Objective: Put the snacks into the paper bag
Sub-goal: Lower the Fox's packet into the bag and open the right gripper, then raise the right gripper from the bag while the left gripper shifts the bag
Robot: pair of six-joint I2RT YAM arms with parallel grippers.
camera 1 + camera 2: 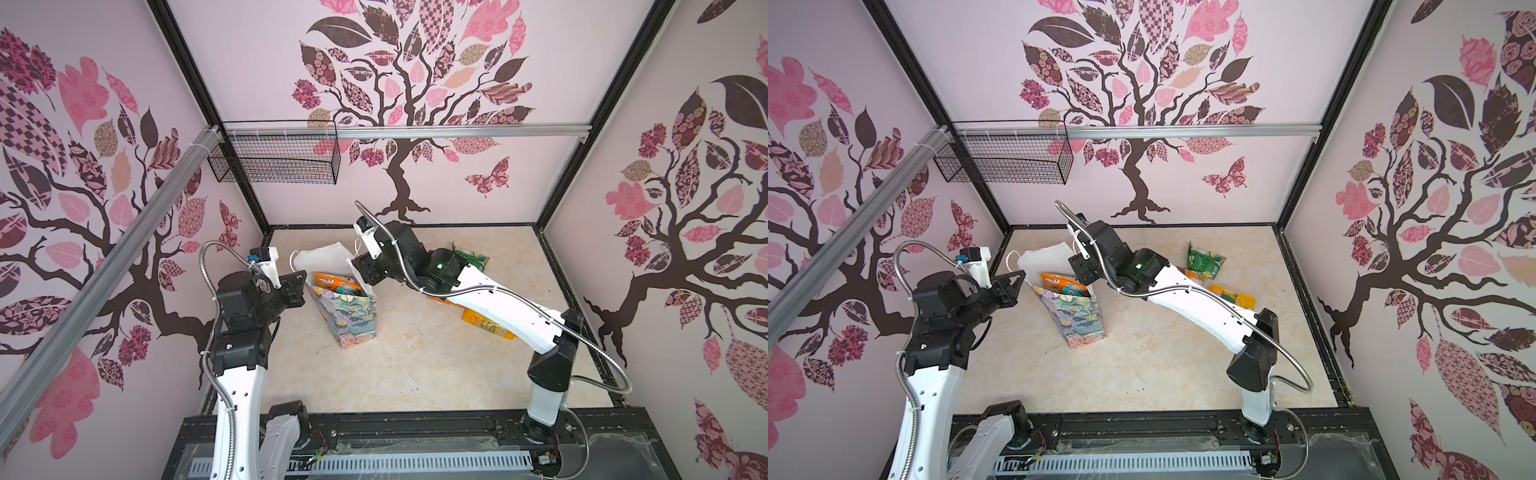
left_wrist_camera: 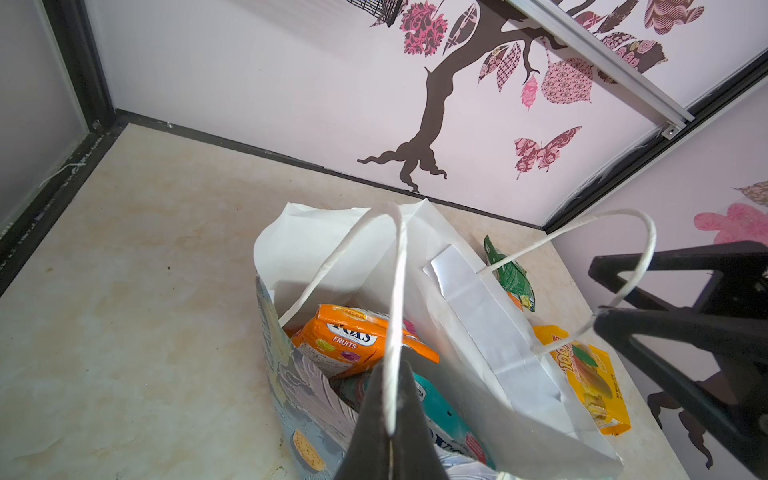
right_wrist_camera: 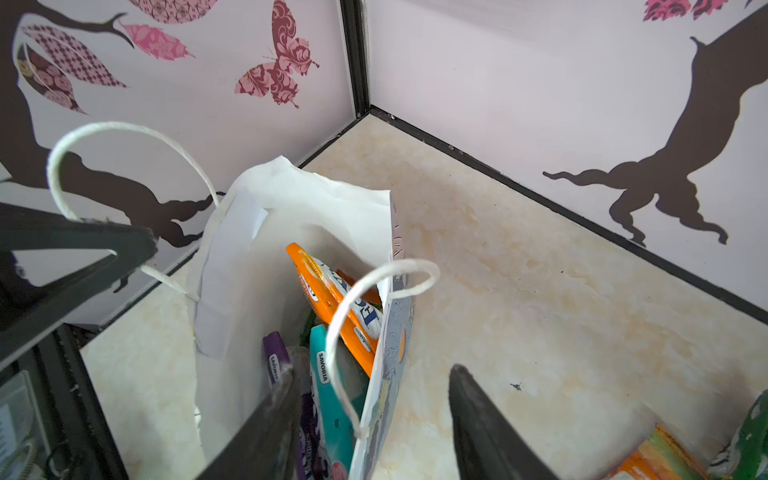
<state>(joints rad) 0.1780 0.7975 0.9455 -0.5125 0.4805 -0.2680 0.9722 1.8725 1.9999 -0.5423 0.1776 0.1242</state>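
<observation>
The paper bag [image 1: 349, 320] [image 1: 1079, 320] stands upright and open on the left of the table, white inside [image 2: 478, 332] [image 3: 249, 291]. Inside it are an orange packet [image 1: 332, 282] [image 2: 345, 340] [image 3: 328, 286], a teal one [image 2: 436, 407] [image 3: 332, 399] and a purple one [image 3: 276, 361]. My left gripper [image 1: 301, 282] [image 1: 1019, 280] [image 2: 394, 368] is shut on one white cord handle at the bag's left rim. My right gripper [image 1: 357, 266] [image 1: 1077, 270] [image 3: 372, 370] is open over the bag's right rim, one finger on each side of the other cord handle, holding nothing. A green snack [image 1: 471, 257] [image 1: 1204, 259] [image 2: 513, 278] and a yellow one [image 1: 486, 322] [image 1: 1233, 297] [image 2: 586, 374] lie on the table to the right.
A black wire mesh basket [image 1: 274, 158] [image 1: 1005, 160] hangs on the back wall rail at the left. The right forearm [image 1: 498, 299] stretches over the loose packets. Patterned walls close in three sides of the marble-look table [image 1: 415, 365].
</observation>
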